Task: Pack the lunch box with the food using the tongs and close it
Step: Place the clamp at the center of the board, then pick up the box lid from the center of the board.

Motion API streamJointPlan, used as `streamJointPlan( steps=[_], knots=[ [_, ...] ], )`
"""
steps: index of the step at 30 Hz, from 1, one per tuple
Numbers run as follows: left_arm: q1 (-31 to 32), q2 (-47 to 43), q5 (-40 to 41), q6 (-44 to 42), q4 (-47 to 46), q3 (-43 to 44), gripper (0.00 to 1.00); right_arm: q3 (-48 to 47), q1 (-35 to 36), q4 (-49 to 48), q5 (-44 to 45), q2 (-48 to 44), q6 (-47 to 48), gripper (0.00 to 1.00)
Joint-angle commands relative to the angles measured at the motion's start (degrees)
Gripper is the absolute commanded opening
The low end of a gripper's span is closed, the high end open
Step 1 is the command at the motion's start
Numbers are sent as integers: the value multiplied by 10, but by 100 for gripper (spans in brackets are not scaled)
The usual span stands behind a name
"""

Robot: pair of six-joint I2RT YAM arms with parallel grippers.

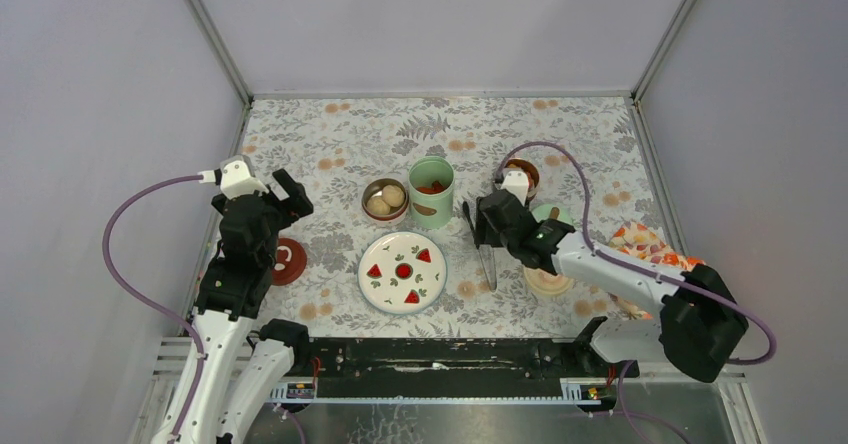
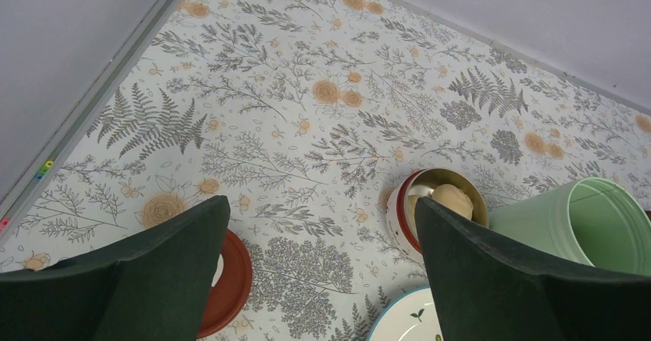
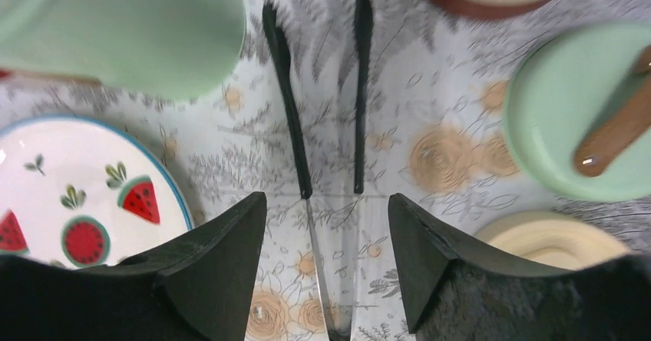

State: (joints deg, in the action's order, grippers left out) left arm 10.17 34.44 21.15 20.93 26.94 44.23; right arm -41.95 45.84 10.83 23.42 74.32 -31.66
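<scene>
— Item one, the tongs [image 3: 295,126]. Where are they lying?

— Flat on the flowered cloth, between the mint-green jar [image 3: 130,26] and the green lid [image 3: 576,110]. The two dark arms are splaying toward the far side and the joined end is pointing back at the robot.

— Item two, the right gripper [image 3: 326,203]?

— It is hanging over the dark arms with its fingers standing apart, one on each side of the tongs and clamping nothing. I'd judge it is straddling them so that one squeeze would catch both arms.

— Item three, the left gripper [image 2: 322,203]?

— It is gaping wide and holding nothing. It is hovering well to the left, above the dark-red lid [image 1: 287,261], which is probably keeping it out of the way.

— And the surroundings?

— A steel bowl [image 1: 385,201] is touching the jar and holding pale balls. Both are standing open, I'd guess for filling. The plate [image 1: 390,254] is sitting just in front of them, and the cream lid [image 3: 553,241] is waiting near the right arm.
</scene>
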Motion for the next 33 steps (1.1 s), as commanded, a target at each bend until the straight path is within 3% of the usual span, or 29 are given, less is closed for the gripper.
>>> streamJointPlan(
  steps=[1, 8, 18, 24, 33],
  knots=[
    [2, 1, -11, -2, -24, 0, 98, -53, -38, 80, 51, -36, 20, 67],
    [20, -19, -3, -8, -23, 0, 98, -78, -142, 145, 79, -53, 19, 66],
    [49, -31, 10, 2, -15, 25, 99, -74, -281, 114, 2, 5, 19, 61],
    [77, -17, -39, 24, -17, 70, 98, -77, -310, 86, -30, 65, 10, 55],
    [84, -16, -18, 12, -47, 26, 98, -87, -321, 69, -45, 129, 1, 51]
  ],
)
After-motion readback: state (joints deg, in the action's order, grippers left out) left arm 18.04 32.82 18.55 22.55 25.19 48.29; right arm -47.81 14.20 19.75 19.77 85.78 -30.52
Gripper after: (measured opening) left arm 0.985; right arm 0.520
